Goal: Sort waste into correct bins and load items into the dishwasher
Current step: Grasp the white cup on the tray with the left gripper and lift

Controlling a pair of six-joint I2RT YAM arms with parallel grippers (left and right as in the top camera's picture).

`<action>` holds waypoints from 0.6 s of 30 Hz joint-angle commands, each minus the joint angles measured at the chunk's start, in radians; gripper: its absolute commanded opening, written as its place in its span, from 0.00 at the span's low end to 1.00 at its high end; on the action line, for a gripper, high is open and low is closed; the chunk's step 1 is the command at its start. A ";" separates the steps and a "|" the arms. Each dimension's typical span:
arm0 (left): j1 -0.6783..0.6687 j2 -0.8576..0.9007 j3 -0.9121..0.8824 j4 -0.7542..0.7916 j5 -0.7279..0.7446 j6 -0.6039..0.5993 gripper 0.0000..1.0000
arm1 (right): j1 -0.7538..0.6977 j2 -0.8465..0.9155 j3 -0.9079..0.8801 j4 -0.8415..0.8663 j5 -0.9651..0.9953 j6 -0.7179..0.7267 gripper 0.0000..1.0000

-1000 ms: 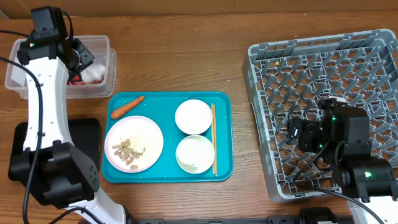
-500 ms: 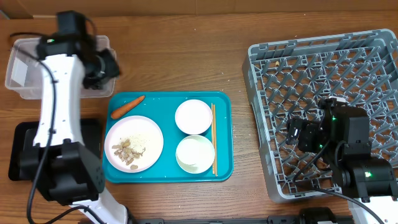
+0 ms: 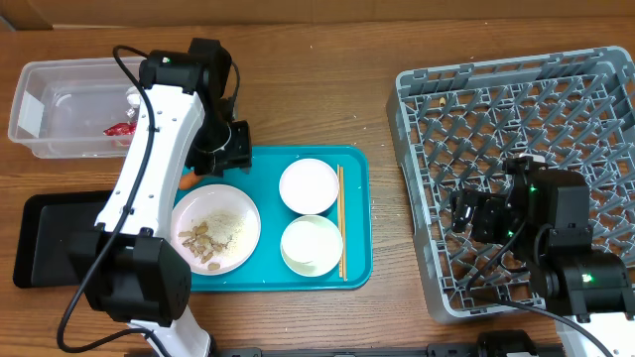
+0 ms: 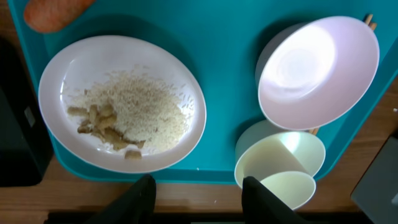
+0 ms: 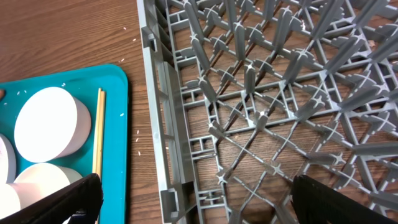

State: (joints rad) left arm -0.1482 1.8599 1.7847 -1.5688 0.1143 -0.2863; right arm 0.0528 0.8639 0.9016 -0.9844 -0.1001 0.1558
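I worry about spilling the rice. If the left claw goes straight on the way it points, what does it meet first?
The left claw would probably meet bare teal tray near its edge, in the gap between the rice plate and the lower bowl. Depth is unclear.

tray (image 3: 263,167): teal, rectangular, with rounded corners and a low raised rim; lies flat on the worktop, left of centre, its long side running left to right.
worktop (image 3: 317,79): brown wood with visible grain, filling the overhead view; it shows along the far edge and in the strip just right of the tray.
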 commanded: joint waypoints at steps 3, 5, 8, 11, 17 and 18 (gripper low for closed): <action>-0.100 -0.118 -0.032 -0.013 -0.006 0.021 0.49 | -0.003 -0.004 0.029 0.005 -0.013 -0.003 1.00; -0.159 -0.156 -0.061 -0.013 -0.014 0.014 0.50 | -0.003 -0.004 0.029 0.005 -0.013 -0.003 1.00; -0.254 -0.191 -0.127 -0.004 -0.015 -0.029 0.50 | -0.003 -0.004 0.029 0.002 -0.013 -0.003 1.00; -0.321 -0.194 -0.203 0.011 -0.018 -0.066 0.50 | -0.003 -0.004 0.029 0.002 -0.013 -0.003 1.00; -0.381 -0.194 -0.395 0.106 -0.016 -0.105 0.50 | -0.003 -0.004 0.029 0.002 -0.013 -0.003 1.00; -0.381 -0.194 -0.418 0.126 -0.016 -0.105 0.50 | -0.003 -0.004 0.029 0.002 -0.013 -0.003 1.00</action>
State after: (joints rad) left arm -0.5236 1.6630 1.4261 -1.4689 0.1043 -0.3538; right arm 0.0528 0.8642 0.9016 -0.9871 -0.1059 0.1570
